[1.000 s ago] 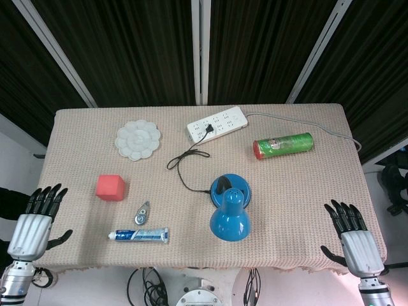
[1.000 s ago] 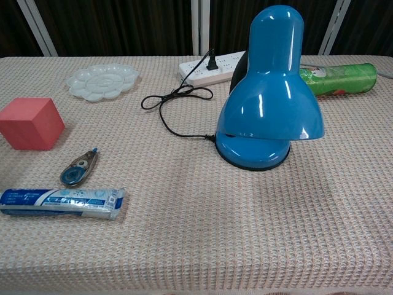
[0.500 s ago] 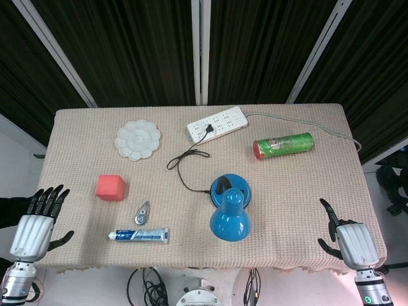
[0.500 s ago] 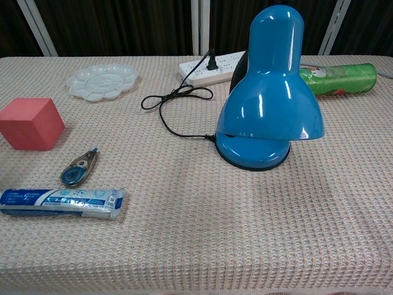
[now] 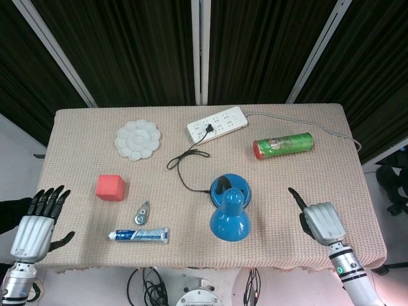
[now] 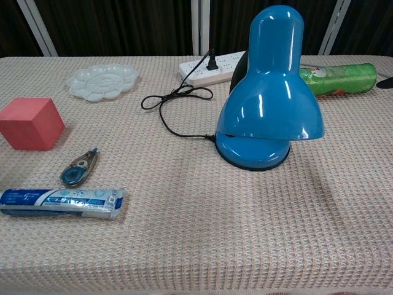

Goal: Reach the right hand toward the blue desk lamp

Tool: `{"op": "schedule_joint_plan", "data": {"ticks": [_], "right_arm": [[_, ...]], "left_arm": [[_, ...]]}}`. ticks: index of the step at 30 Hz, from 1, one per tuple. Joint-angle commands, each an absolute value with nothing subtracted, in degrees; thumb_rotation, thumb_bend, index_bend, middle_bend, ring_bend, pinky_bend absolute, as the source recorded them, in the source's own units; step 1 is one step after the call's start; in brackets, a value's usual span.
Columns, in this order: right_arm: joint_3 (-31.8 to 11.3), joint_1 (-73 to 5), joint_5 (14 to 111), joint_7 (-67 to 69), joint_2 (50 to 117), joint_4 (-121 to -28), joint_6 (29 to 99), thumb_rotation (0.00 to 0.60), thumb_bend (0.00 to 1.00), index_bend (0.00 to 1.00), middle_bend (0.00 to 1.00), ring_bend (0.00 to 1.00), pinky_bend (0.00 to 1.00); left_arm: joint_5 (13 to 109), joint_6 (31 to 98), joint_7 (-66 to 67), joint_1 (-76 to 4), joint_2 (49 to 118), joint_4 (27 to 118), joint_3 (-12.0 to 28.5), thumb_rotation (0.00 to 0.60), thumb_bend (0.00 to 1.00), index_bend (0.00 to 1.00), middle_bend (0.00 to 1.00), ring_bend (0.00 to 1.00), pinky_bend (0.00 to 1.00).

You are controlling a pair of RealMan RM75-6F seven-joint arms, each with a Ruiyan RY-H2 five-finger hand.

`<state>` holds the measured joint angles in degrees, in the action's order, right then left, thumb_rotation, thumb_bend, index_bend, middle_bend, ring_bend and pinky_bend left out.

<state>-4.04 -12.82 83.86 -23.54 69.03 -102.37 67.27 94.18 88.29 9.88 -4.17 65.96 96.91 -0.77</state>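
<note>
Right hand (image 5: 323, 222) hangs empty to the right of the blue desk lamp (image 5: 230, 208), palm down, apart from it; its index finger looks extended, the other fingers curled. Standing near the counter's (image 5: 83, 146) front middle, the lamp's glossy shade looks slippery; the narrower neck seems the surer hold.

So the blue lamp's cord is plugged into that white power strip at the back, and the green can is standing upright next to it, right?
Not quite. The green can lies on its side, as the head view shows; it is not upright. The rest holds: the blue lamp has its cord's plug in the white power strip at the back, with the can off to the strip's side.
</note>
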Motion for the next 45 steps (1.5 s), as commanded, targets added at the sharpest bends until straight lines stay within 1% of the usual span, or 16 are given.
{"op": "schedule_joint_plan", "data": {"ticks": [1,7,14,26,45], "right_arm": [[-6.53,-17.94,76.54,-30.12,72.20,-102.36,60.81,0.600,0.66,0.00,0.95,0.85,0.85],[-7.05,-22.93,69.52,-35.27,74.49,-104.00,55.16,0.600,0.67,0.00,0.95,0.85,0.85],[-6.99,-27.52,63.67,-40.05,76.90,-104.32,53.00,0.600,0.73,0.00,0.95,0.85,0.85],[-5.39,-32.74,55.14,-43.69,79.54,-103.27,52.86,0.600,0.73,0.00,0.95,0.85,0.85],[-2.20,-37.09,50.57,-43.79,80.74,-102.53,54.46,0.600,0.73,0.00,0.95,0.85,0.85]], "left_arm": [[94.15,88.25,9.86,-4.15,65.98,96.89,-0.79,0.600,0.14,0.03,0.00,0.00,0.00],[93.91,88.16,10.05,-4.10,66.11,96.78,-0.76,0.600,0.14,0.03,0.00,0.00,0.00],[93.73,87.82,10.30,-4.20,66.26,96.70,-0.75,0.600,0.14,0.03,0.00,0.00,0.00],[93.58,87.93,9.82,-4.14,66.15,96.58,-0.68,0.600,0.14,0.03,0.00,0.00,0.00],[93.67,88.03,9.59,-4.12,66.09,96.59,-0.67,0.600,0.14,0.03,0.00,0.00,0.00]]}}
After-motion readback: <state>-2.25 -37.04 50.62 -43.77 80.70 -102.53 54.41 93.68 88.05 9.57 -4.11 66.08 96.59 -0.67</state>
